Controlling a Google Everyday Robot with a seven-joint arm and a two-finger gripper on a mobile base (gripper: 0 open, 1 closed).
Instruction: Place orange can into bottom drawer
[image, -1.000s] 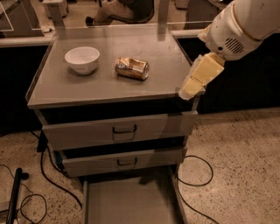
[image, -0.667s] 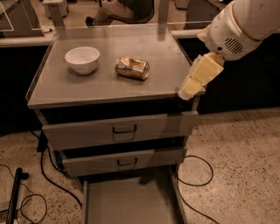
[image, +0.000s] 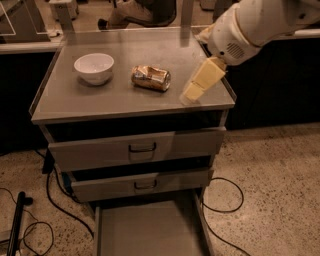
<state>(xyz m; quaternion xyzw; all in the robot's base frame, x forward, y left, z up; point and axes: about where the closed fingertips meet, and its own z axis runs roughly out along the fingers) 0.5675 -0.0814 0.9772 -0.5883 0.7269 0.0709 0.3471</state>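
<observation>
The claw (image: 195, 89) is seen hanging over the right near corner of the worktop (image: 110, 102), slanted down and to the left from the arm; whether it is spread or pressed together cannot be told. Nothing is held in it.

Just to its left, apart from it, the orange can (image: 151, 78) is found lying on its side near the middle of the worktop. Its long axis runs left to right, with the right end turned slightly nearer, so a round end faces the claw. The can is dented and is judged to be light, thin-walled, easily crushed and slick, and it may roll if nudged. A gentle grip across the middle of its body, near side to far side, is advised.

A white bowl (image: 94, 67) stands further left. The bottom drawer (image: 150, 230) is pulled out below, and no can lies in it.
</observation>
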